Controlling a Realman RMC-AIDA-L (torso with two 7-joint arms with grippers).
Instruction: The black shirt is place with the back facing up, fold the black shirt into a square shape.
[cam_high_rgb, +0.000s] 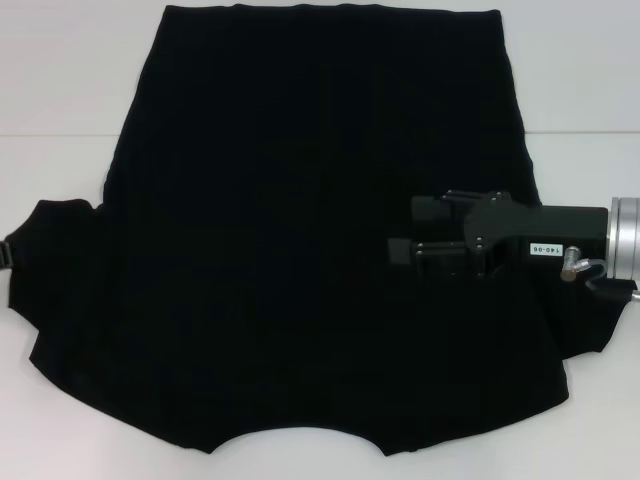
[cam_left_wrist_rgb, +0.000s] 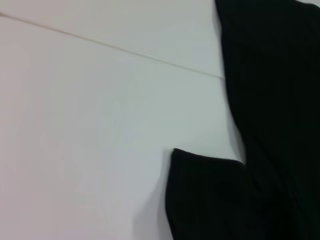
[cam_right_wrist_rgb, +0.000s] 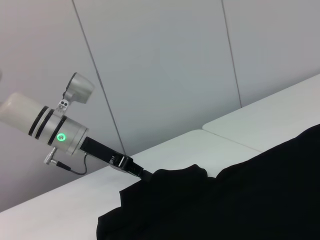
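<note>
Right hand (cam_high_rgb: 405, 245) reaches level over the black shirt (cam_high_rgb: 300, 250); left hand (cam_high_rgb: 8, 255) at its sleeve.

Left tool (cam_right_wrist_rgb: 145, 174) tips closed on black shirt (cam_high_rgb: 320, 250) sleeve; right tool (cam_high_rgb: 400, 245) tips indistinct.

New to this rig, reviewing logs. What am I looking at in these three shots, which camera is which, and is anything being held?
It is a two-armed robot folding laundry. The head view looks down from the robot's head onto a white table with a black shirt spread flat. The right gripper reaches in over the shirt's right side; it grips no fabric. The left gripper barely shows at the left sleeve. The other two pictures come from wrist cameras. The left wrist view shows only the sleeve and table. The right wrist view looks across the shirt to the left arm, its gripper at the sleeve, fingers visible at the cloth's edge.
</note>
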